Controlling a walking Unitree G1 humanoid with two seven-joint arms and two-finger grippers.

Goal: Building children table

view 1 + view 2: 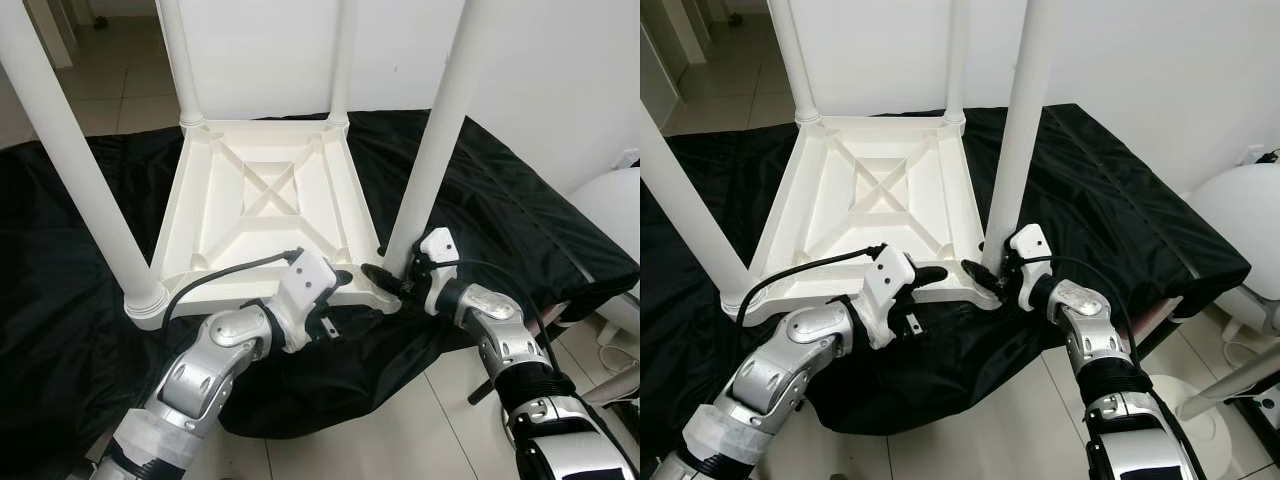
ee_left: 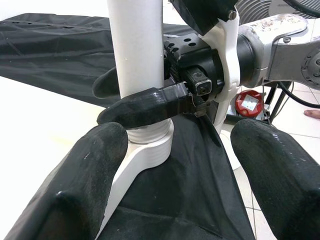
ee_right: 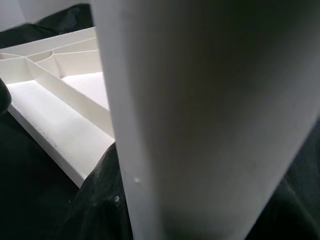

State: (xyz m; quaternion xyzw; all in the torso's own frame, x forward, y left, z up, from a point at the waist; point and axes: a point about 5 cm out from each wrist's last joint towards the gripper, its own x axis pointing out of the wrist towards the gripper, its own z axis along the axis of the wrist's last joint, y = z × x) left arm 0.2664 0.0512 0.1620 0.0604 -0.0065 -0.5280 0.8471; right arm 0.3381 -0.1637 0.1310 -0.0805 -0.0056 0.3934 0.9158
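A white children's table [image 1: 262, 190] lies upside down on a black cloth [image 1: 520, 230], with its legs pointing up. My right gripper [image 1: 388, 278] is shut around the base of the near right leg [image 1: 440, 130], just above its socket at the table's corner. In the left wrist view, one of its black fingers [image 2: 145, 107] wraps the front of the leg [image 2: 136, 50]. My left gripper [image 1: 338, 285] hovers open at the table's front edge, a short way left of that leg and pointing at it, holding nothing. The right wrist view shows the leg [image 3: 200, 120] up close.
The other legs stand at the near left [image 1: 70, 160], far left [image 1: 178, 60] and far right [image 1: 343, 60]. Tiled floor [image 1: 400, 420] lies in front of the cloth. A white rounded object [image 1: 615, 210] sits at the right, and a small red item [image 2: 249, 102] is on the floor.
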